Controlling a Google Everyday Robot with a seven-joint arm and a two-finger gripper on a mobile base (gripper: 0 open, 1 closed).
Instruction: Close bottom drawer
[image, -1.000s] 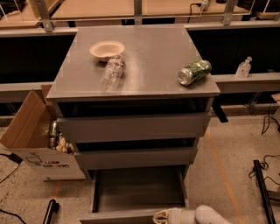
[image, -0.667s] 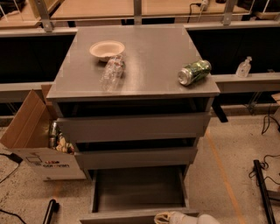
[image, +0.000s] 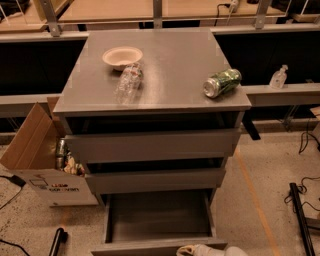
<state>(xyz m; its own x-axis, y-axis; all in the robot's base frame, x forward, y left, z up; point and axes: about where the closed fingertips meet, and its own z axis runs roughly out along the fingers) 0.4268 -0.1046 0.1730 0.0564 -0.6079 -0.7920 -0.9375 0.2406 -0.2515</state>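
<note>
The bottom drawer (image: 157, 216) of the grey cabinet stands pulled out, its plain grey box interior showing and holding nothing. Its front panel (image: 150, 247) runs along the bottom edge of the camera view. My gripper (image: 192, 250) shows only as a pale whitish tip at the bottom edge, right at the front panel's right part. The two drawers above, the middle drawer (image: 155, 179) and the top drawer (image: 150, 144), stand slightly ajar.
On the cabinet top (image: 170, 60) lie a paper bowl (image: 122, 56), a crushed clear plastic bottle (image: 129, 82) and a green can (image: 222, 83) on its side. An open cardboard box (image: 40, 160) of trash stands at left. Cables and a dark stand (image: 300, 215) lie at right.
My gripper and arm have dropped lower and back toward the bottom edge, so less of the arm shows. The drawer looks about as far open as before.
</note>
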